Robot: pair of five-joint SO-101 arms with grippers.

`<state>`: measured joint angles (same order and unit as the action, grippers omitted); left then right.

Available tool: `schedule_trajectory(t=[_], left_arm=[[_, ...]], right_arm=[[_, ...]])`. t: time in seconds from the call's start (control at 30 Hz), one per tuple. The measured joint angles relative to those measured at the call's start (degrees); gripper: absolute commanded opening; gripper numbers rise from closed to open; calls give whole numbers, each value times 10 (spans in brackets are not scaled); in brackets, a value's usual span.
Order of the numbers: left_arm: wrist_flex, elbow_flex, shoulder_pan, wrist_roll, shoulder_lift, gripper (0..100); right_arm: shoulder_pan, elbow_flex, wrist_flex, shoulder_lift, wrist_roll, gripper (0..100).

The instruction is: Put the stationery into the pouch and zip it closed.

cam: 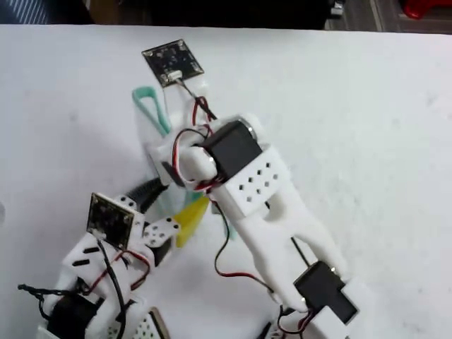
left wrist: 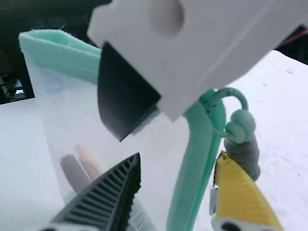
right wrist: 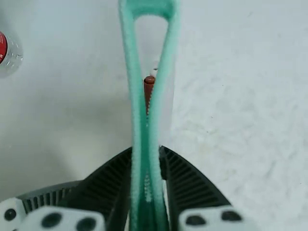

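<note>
A translucent pouch [cam: 150,106] with mint-green trim lies on the white table, mostly under the two arms. My right gripper [right wrist: 147,156] is shut on the pouch's green zip rim [right wrist: 144,120], pinching both lips together. Beyond the pinch the mouth gapes, and a brown pen tip [right wrist: 149,83] shows inside. My left gripper [left wrist: 178,192] is open, its black finger [left wrist: 113,197] and yellow finger [left wrist: 240,197] straddling the green edge [left wrist: 192,159]. The zip's cord and grey bead [left wrist: 242,147] hang beside the yellow finger. Pens [left wrist: 79,166] show through the pouch wall.
The right arm's white body [left wrist: 202,43] hangs close over the left gripper. A bottle with a red cap [right wrist: 6,53] stands at the side. The table's right half [cam: 381,141] is bare, and its far edge [cam: 282,28] runs along the top.
</note>
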<state>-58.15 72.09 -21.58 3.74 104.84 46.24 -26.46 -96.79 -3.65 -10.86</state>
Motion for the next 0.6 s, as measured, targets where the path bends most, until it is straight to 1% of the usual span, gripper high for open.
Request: schedule_trajectory(t=[0.17, 0.27, 0.43, 0.6], left_arm=[[4, 19, -3, 0, 2, 193], [4, 19, -3, 0, 2, 183], [-25, 10, 33, 1, 1, 181], [-55, -11, 67, 1, -1, 181]], right_arm=[[4, 0, -4, 1, 8, 21], [-8, 0, -4, 0, 8, 21], [-42, -1, -4, -14, 8, 21], [-46, -1, -4, -23, 8, 22]])
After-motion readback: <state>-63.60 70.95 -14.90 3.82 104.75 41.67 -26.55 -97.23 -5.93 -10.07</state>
